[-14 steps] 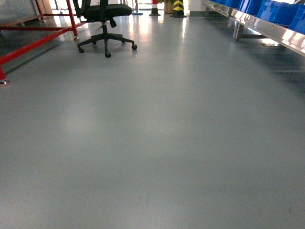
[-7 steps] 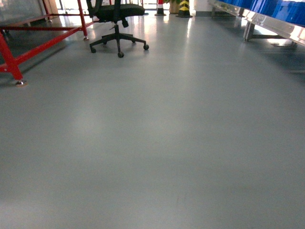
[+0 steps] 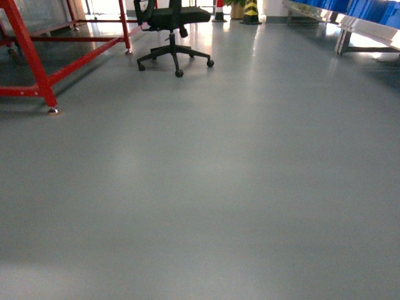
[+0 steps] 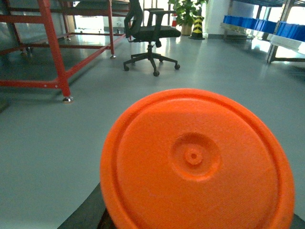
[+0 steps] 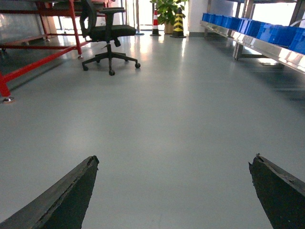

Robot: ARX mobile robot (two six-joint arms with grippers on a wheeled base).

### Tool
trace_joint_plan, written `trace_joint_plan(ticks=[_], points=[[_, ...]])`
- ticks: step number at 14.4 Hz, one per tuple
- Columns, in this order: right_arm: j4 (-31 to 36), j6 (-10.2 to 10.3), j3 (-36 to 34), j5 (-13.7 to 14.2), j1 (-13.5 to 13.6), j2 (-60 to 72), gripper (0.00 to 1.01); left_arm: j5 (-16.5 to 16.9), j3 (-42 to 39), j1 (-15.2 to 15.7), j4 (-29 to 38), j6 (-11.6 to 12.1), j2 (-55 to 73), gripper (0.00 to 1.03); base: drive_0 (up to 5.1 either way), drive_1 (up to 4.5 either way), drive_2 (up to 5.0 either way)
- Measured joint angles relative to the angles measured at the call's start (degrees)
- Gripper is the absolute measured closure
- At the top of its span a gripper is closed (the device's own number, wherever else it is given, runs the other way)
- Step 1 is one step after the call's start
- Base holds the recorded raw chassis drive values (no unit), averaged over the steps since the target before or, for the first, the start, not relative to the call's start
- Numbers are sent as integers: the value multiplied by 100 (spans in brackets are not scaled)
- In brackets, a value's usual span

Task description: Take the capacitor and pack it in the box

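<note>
Item one, the pale pink plastic box: not in any of our three views; we judge it lies elsewhere. Item two, a round orange plastic disc [image 4: 198,160] with a moulded centre boss fills the lower part of the left wrist view, very close to the lens; we cannot tell what part it is, but it is held by the left gripper, with those jaws closed on it. Item three, the right gripper [image 5: 174,191]: its two dark fingertips [image 5: 71,193] stand wide apart at the bottom corners of the right wrist view, with bare floor between them and nothing held. Item four, surroundings: smooth grey floor [image 3: 219,187]; black wheeled office chair [image 3: 174,25]; red steel frame [image 3: 34,59] at left; blue plastic bins [image 5: 259,28] on a metal rack along the right; a striped bollard [image 5: 177,19] and potted plant [image 4: 187,12] at the far end. Progress: we judge picking done and packing not yet begun; the packing remains.
</note>
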Motion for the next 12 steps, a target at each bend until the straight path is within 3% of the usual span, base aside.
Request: trace_joint_plan(ticks=[12], points=[[-4,0,0,7,0,0,3,2,0,0,-7,0,0,59,-502,243,243]])
